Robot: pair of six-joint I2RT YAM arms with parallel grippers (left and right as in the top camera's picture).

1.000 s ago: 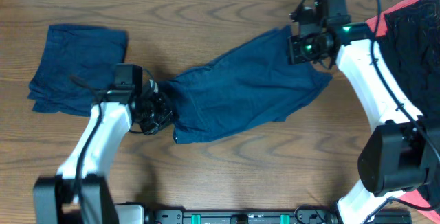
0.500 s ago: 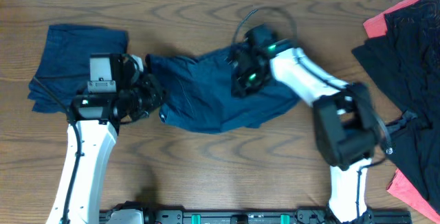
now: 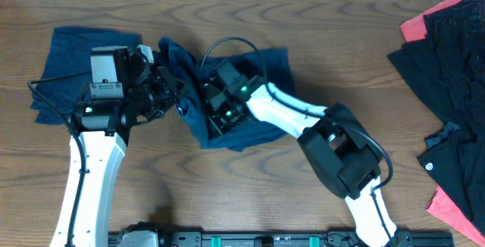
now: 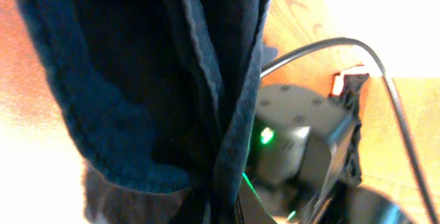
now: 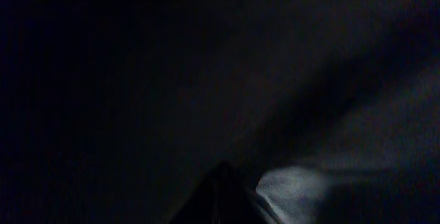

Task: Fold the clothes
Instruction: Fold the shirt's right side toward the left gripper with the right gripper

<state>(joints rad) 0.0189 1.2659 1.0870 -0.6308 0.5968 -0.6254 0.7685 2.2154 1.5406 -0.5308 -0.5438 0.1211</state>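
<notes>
Cloth first: your dark navy blue cloth shorts (image 3: 265,69) lie crumpled on the brown wooden table (image 3: 227,194), a little left of its middle. Their longer run goes across the table from left to right, and the left end is drawn up into a peak that points toward the far edge. Your left gripper (image 3: 173,95) sits at that raised left end. In the left wrist view the shorts (image 4: 137,80) hang right before the lens and gather into one narrow pleat at the bottom of the frame. From that you can take the fingers as pinched on the fabric, though they themselves are hidden. Your right gripper (image 3: 214,114) rests on the heap just beside the left one, its arm stretched over the cloth from the right. Its own camera view is very dark, but its fingers are pressed together. Behind the left arm a second navy blue garment (image 3: 76,57) lies flat and roughly squared. Well apart, at the right edge, black garments (image 3: 455,65) are piled over a coral-red piece (image 3: 418,26). One black garment shows a small white logo (image 3: 430,166).
</notes>
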